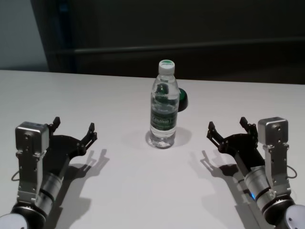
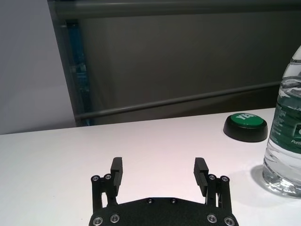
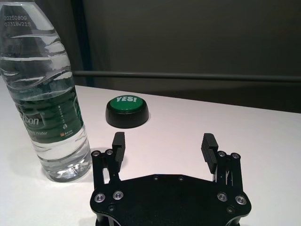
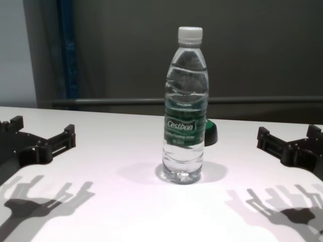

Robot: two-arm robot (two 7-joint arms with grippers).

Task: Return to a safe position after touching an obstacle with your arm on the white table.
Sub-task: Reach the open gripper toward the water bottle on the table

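Observation:
The obstacle, a tall clear water bottle [image 1: 164, 106] with a white cap and dark green "Cestbon" label, stands upright at the middle of the white table [image 1: 119, 191]. It also shows in the chest view [image 4: 185, 108], the left wrist view [image 2: 284, 127] and the right wrist view [image 3: 44, 94]. My left gripper [image 1: 74, 128] is open and empty, low over the table well to the bottle's left. My right gripper [image 1: 228, 127] is open and empty, well to the bottle's right. Neither touches the bottle.
A low black round button with a green "YES!" top [image 3: 127, 110] sits just behind the bottle, to its right [image 1: 182, 100]. A dark wall with a rail [image 4: 252, 100] runs behind the table's far edge.

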